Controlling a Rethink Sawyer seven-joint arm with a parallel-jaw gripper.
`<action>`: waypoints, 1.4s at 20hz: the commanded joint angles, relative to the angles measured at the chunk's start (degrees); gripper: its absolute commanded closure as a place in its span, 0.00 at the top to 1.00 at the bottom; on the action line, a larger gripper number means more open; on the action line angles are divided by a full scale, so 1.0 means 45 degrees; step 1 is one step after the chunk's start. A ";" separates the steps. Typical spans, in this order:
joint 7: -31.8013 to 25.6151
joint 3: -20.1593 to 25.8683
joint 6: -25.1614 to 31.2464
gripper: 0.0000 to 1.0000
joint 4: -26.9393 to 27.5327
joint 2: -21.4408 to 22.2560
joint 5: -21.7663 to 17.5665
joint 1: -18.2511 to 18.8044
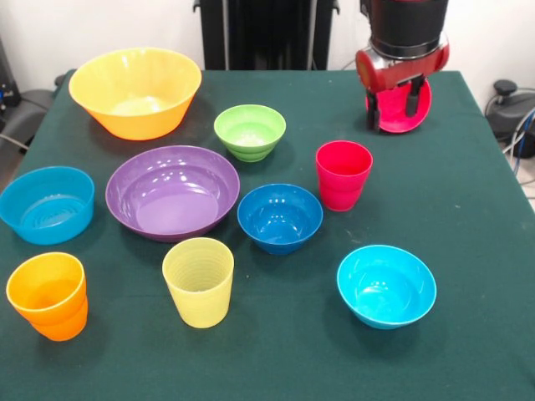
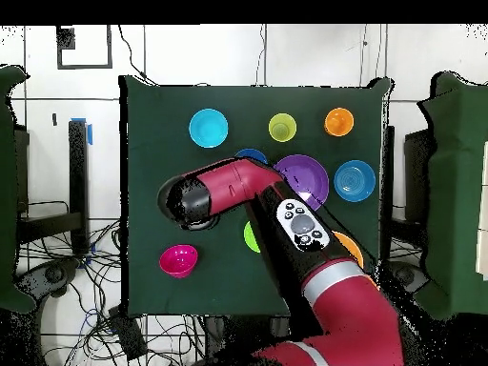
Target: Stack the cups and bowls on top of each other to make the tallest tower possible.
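The gripper (image 1: 393, 104) hung low over the far right part of the table (image 1: 468, 209), its two black fingers standing apart. As far as the front view showed, it gripped nothing. The small red bowl (image 1: 422, 113) sat just behind it, partly masked by the fingers, and the overhead view showed that bowl (image 2: 178, 259) resting mouth up and clear of the arm.

Nearest after that stood the red cup (image 1: 343, 174), upright and alone, so no tower had yet begun. Further out lay the lime green bowl (image 1: 249, 131), the dark blue bowl (image 1: 280, 217) and the cyan bowl (image 1: 386, 286). Beyond them were the wide purple bowl (image 1: 172, 190), the large yellow-orange bowl (image 1: 135, 90) and the light blue bowl (image 1: 46, 204). The ribbed yellow cup (image 1: 199, 281) and the orange cup (image 1: 48, 295) stood at the near edge.

All looked like thin, glossy plastic: probably light, stiff enough to pinch, but slippery and easily skidded or tipped. The red bowl's rim seemed the likeliest hold, one finger inside the wall and one outside. The cups would likely suit a grasp across the rim or around the upper body.
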State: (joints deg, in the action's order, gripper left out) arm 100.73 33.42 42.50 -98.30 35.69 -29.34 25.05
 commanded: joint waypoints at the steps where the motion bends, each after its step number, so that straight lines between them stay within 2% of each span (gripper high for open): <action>1: -0.3316 0.0469 0.1313 1.00 0.0798 -0.0527 -0.1061 0.0298; 7: -0.3120 0.0487 0.0760 1.00 0.0145 -0.0484 -0.1275 0.0896; 21: -0.2128 0.0229 -0.0030 1.00 -0.0829 -0.0133 -0.1829 0.1160; 24: -0.2001 0.0258 0.0059 1.00 -0.1038 0.0013 -0.1765 0.1111; 28: -0.1870 0.0497 0.0344 1.00 -0.1457 0.0671 -0.1366 0.1042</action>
State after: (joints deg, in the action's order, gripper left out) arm 100.73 33.99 42.50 -100.03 35.90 -31.78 30.24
